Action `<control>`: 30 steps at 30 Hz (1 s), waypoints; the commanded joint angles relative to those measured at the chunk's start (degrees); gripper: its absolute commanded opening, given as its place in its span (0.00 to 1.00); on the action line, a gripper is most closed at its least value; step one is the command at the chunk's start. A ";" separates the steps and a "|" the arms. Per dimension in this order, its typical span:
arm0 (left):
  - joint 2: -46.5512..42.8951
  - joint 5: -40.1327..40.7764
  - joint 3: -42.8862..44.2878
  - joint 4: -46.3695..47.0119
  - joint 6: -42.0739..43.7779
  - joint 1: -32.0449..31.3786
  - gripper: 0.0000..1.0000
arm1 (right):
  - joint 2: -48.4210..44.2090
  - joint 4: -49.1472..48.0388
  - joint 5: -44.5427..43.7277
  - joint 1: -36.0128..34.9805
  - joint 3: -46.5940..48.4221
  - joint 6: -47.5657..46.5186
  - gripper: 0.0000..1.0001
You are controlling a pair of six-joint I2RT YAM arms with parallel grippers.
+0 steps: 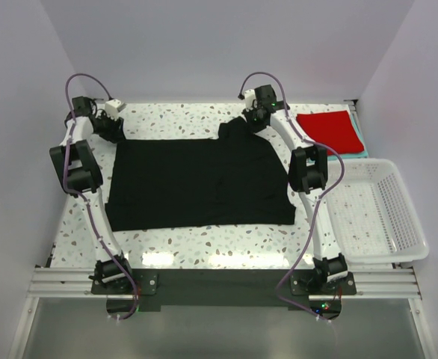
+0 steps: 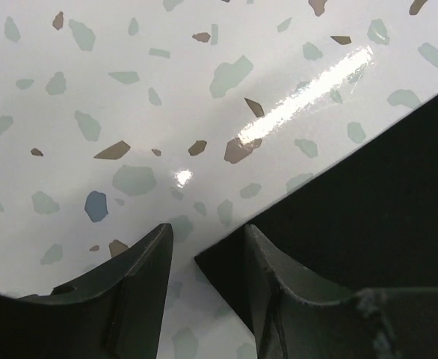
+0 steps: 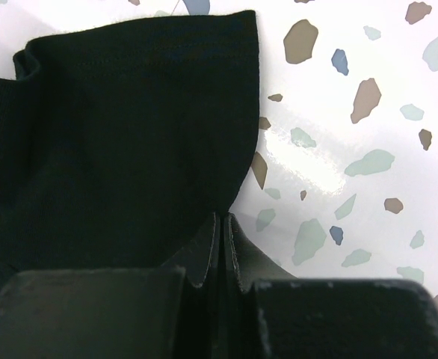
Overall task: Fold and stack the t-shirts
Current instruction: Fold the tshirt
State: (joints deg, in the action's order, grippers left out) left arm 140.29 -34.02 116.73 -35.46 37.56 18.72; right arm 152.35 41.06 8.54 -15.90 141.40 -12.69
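Black t-shirt (image 1: 196,183) lies spread flat mid-tabletop (image 1: 204,239), between the two arms. Its long side runs left to right and its short side near to far. I can't make out a collar, so I can't say which way it heads. One flap, probably a sleeve, sticks out at the far right corner.

Right end effector (image 1: 255,118) sits at that far right corner. In the wrist view the jaws are pressed together with black cloth bunched right at the tips. It reads as pinching the shirt's edge, with the fabric rucked up a little there.

Left end effector (image 1: 113,126) is at the far left corner. Its jaws are apart, and the wrist view shows the pointed corner of the cloth lying in the gap between the fingers (image 2: 140,292), flat on the tabletop. It isn't gripped yet.

So each arm has its own far corner, with the far hem running across between them. The rest of the shirt lies toward the arm bases, on the near side of both tools. My guess is that the left one has to close on its corner before the far edge can be lifted and brought near for a fold.

Red t-shirt (image 1: 328,131) is folded at the far right and rests on the teal t-shirt (image 1: 362,142), of which only a sliver shows. That looks like the stack. A white basket (image 1: 409,224) stands just near of it, well apart from the black shirt.
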 commanded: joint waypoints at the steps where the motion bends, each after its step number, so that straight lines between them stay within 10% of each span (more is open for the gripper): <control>1: 3.14 -1.13 2.28 -2.50 1.72 -0.44 0.47 | 1.28 3.94 -1.77 -0.09 -2.19 -0.76 0.00; 6: 2.36 -2.10 1.93 -3.73 2.95 -0.53 0.31 | 0.05 3.15 -1.50 -0.09 -2.45 -0.58 0.00; 30: 2.62 -2.98 3.60 -11.21 6.39 1.32 0.39 | -1.09 2.71 -2.12 -0.01 -3.77 -1.29 0.00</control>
State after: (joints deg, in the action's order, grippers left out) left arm 141.14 -37.12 119.17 -42.15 43.13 19.11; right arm 151.13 39.40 8.47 -15.90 139.09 -12.97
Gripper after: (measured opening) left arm 0.396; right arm 0.015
